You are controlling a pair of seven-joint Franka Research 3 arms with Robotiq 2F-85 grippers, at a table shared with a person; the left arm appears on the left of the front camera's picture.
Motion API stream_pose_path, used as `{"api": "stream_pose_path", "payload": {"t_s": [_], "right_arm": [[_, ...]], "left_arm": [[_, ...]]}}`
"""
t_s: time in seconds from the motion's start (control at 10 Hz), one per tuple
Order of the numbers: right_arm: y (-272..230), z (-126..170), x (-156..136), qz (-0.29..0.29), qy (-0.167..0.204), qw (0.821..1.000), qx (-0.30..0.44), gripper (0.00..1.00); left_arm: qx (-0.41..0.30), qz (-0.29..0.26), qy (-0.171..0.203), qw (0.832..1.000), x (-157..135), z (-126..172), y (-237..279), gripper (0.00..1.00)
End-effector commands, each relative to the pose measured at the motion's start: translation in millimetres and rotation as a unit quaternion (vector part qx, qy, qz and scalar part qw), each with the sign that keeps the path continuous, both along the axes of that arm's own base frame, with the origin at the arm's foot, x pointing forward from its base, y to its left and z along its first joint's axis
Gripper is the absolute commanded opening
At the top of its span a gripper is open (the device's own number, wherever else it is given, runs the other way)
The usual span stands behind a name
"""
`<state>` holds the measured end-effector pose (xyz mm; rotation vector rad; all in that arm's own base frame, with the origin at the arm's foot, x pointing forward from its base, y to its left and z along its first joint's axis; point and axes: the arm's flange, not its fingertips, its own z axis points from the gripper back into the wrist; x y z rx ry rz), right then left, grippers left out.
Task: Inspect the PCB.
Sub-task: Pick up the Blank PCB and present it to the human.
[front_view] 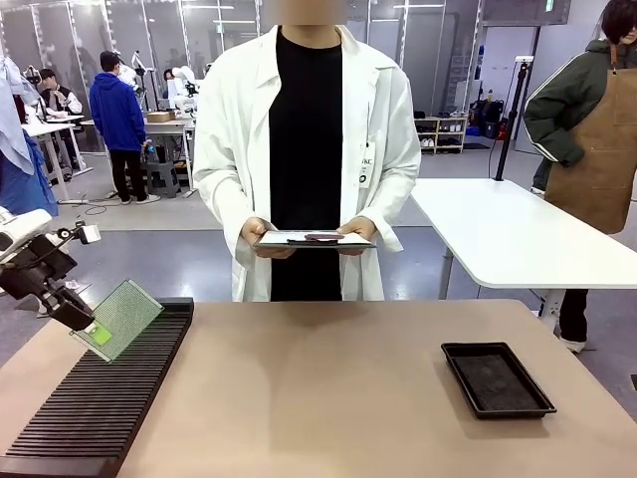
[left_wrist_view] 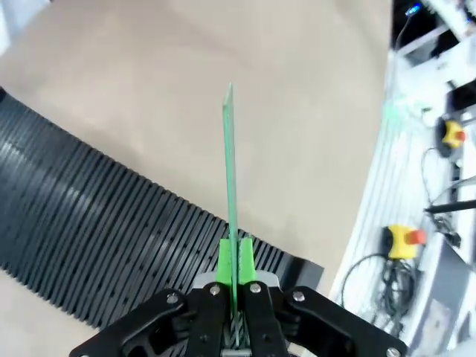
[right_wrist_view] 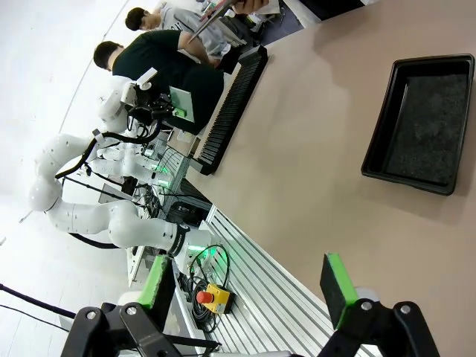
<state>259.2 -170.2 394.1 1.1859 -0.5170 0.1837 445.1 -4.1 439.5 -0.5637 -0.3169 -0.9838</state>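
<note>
**PCB (front_view: 121, 316) aloft, thinly gripped**

The PCB hangs tilted over the slotted black rack (front_view: 95, 408), its lower edge pinched in the left claw (front_view: 97, 332). So narrow a hold could let it pivot or slip during turning. The right claw (right_wrist_view: 249, 286) gapes empty.

The front camera stands at the robot's side of the bench (front_view: 328, 418) and looks almost level across it to the person (front_view: 304, 149) opposite. The left wrist camera looks steeply down, close, along the left gripper (left_wrist_view: 236, 256) and the edge-on PCB (left_wrist_view: 229, 163), over the black slotted rack (left_wrist_view: 97, 238). The right wrist camera is higher and rolled sideways. Past the right gripper (right_wrist_view: 249, 279) it shares the rack, the black tray (right_wrist_view: 428, 123) and probably the left arm (right_wrist_view: 111, 115) with the front view.
</note>
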Motion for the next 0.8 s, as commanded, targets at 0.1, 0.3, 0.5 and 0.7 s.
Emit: {"api": "stream_pose_path", "payload": {"t_s": [0.1,0.3,0.5,0.7], "right_arm": [[-0.7,0.3,0.6,0.0,-0.012,1.0,0.003,1.0],[-0.7,0.3,0.6,0.0,-0.012,1.0,0.003,1.0],[-0.7,0.3,0.6,0.0,-0.012,1.0,0.003,1.0],[-0.7,0.3,0.6,0.0,-0.012,1.0,0.003,1.0]], "left_arm": [[-0.123,0.06,0.098,0.986,29.5,-7.5,-5.5,0.03],[-0.194,0.088,0.193,0.958,51.2,-13.3,-21.6,0.03],[-0.261,0.105,0.263,0.923,82.2,-4.2,-42.2,0.03],[-0.312,0.104,0.326,0.887,108.9,-3.3,-61.9,0.03]]}}
